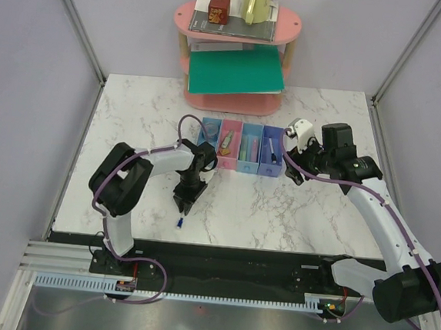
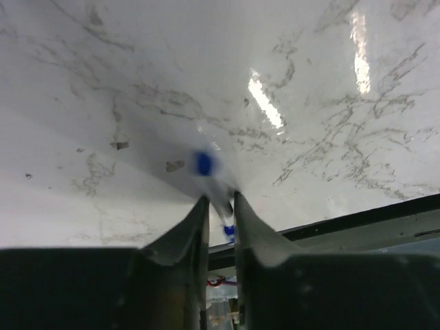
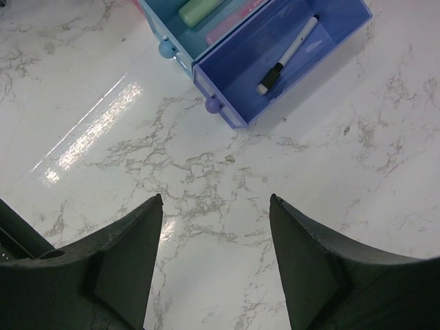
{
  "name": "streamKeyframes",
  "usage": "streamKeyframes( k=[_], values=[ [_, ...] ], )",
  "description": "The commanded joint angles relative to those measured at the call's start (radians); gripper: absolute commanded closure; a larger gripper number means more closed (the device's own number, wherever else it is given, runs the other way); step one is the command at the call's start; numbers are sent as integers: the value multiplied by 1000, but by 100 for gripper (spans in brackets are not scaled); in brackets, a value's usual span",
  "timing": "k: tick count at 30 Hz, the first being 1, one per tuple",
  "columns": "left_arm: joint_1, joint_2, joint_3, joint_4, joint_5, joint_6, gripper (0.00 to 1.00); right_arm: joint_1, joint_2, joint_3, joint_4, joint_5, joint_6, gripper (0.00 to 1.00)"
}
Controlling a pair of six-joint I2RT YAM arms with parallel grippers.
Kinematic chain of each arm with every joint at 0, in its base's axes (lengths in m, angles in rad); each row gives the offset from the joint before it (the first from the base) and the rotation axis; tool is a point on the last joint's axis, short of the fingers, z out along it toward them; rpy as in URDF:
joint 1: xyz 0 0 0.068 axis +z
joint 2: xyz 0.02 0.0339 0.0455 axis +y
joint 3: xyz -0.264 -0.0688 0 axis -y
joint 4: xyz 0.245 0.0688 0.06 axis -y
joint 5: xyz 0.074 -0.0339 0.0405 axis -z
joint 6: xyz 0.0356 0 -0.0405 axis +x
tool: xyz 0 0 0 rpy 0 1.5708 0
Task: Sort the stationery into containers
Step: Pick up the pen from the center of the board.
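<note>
Left claw (image 2: 220, 201) with its jaws drawn narrow on the thin white pen with blue tip (image 2: 203, 163). The barrel sits between the two fingers (image 2: 189, 237) and runs out ahead of them over the marble table (image 2: 330, 137); that view is blurred, but the pads appear to press both sides of the pen. Right claw (image 3: 216, 198) stands wide, nothing between its fingers, above bare marble. Ahead of it and slightly to its right lies the violet-blue tray (image 3: 337, 38), which holds a thin pen (image 3: 289, 55) with a white barrel and a dark end. Just beyond, to the claw's left, is the blue tray (image 3: 159, 22) with the pale green marker (image 3: 199, 10) and the pink-purple marker (image 3: 234, 15) side by side.
</note>
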Motion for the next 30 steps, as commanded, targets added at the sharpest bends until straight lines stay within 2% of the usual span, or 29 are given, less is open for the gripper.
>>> streamKeyframes(
  k=[1, 6, 13, 21, 26, 30],
  values=[
    [-41, 114, -15, 179, 17, -17, 83, -3, 4, 45, 8, -16, -2, 29],
    [-44, 122, -11, 179, 17, -13, 98, -3, 6, 53, 9, -30, 2, 29],
    [-46, 61, 11, 164, 28, 10, 98, -3, 9, 59, 9, -46, 5, 29],
    [-46, -108, 63, 134, 198, 50, 98, -3, 18, 65, -2, -88, 9, 28],
    [-44, -180, 208, 134, 302, 69, 98, -3, 15, 96, -9, -150, 20, 27],
    [-44, -215, 365, 134, 310, 108, 98, -3, 8, 114, -35, -211, 15, 24]
  ],
)
